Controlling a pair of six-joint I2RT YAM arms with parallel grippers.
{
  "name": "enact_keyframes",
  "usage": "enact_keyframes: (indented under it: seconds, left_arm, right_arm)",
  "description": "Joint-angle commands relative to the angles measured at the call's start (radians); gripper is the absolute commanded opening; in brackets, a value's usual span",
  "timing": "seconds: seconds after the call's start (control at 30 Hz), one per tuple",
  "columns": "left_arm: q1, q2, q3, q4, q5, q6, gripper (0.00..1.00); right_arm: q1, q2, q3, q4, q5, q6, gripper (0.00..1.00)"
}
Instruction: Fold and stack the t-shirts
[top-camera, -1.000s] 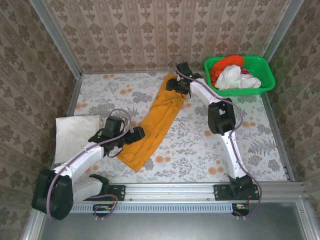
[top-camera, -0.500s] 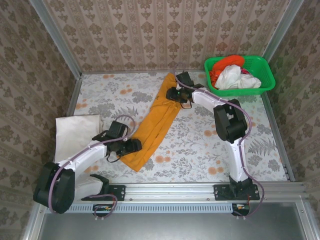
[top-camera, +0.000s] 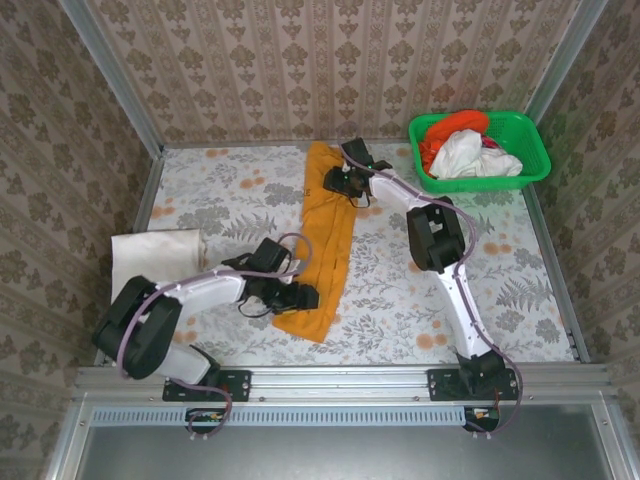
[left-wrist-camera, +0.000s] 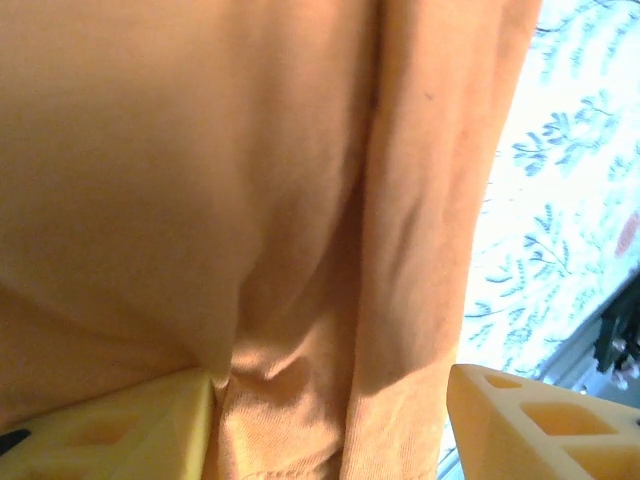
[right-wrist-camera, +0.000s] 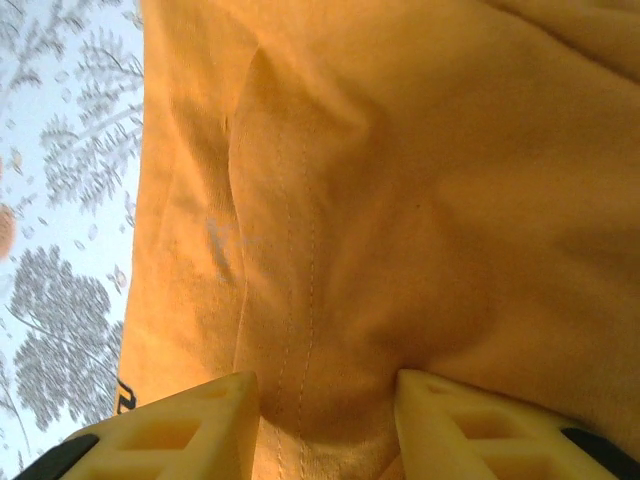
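An amber-orange t-shirt lies as a long narrow strip up the middle of the table. My left gripper is partly open on its near end; in the left wrist view the cloth bunches between the yellow fingers. My right gripper is partly open on the far end, where a stitched hem lies between its fingers. A white t-shirt lies folded flat at the left edge. Another white one and a red-orange one are piled in the basket.
The green lattice basket stands at the back right corner. A floral tablecloth covers the table, with patterned walls on three sides. A metal rail with both arm bases runs along the near edge.
Both grippers have partly closed on the orange shirt's ends. The left one carried the near end right, the right one the far end left, so the strip now lies nearly straight.
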Motion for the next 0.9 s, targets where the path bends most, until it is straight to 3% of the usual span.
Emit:
enact_keyframes:
  seconds: [0.0, 0.27, 0.47, 0.57, 0.67, 0.87]
  left_arm:
    - [-0.055, 0.064, 0.087, 0.007, 0.068, 0.094, 0.67]
    - [-0.102, 0.138, 0.131, 0.124, 0.143, 0.047, 0.69]
    - [-0.100, 0.007, 0.146, 0.106, -0.016, 0.108, 0.92]
    - [-0.085, -0.060, 0.140, 0.089, -0.113, 0.177, 0.97]
    - [-0.041, -0.133, 0.116, 0.087, -0.235, 0.193, 0.99]
    - [0.138, -0.230, 0.077, 0.083, -0.241, 0.207, 1.00]
  right_arm:
    - [0.005, 0.088, 0.100, -0.115, -0.011, 0.010, 0.40]
    - [0.006, 0.216, 0.381, -0.231, -0.053, -0.024, 0.42]
    - [-0.005, 0.125, 0.366, -0.210, -0.080, -0.113, 0.56]
    - [-0.008, 0.004, 0.232, -0.159, -0.053, -0.186, 0.64]
    - [-0.013, -0.155, -0.015, -0.021, -0.053, -0.235, 0.69]
    - [-0.024, -0.496, -0.543, 0.223, -0.035, -0.348, 0.75]
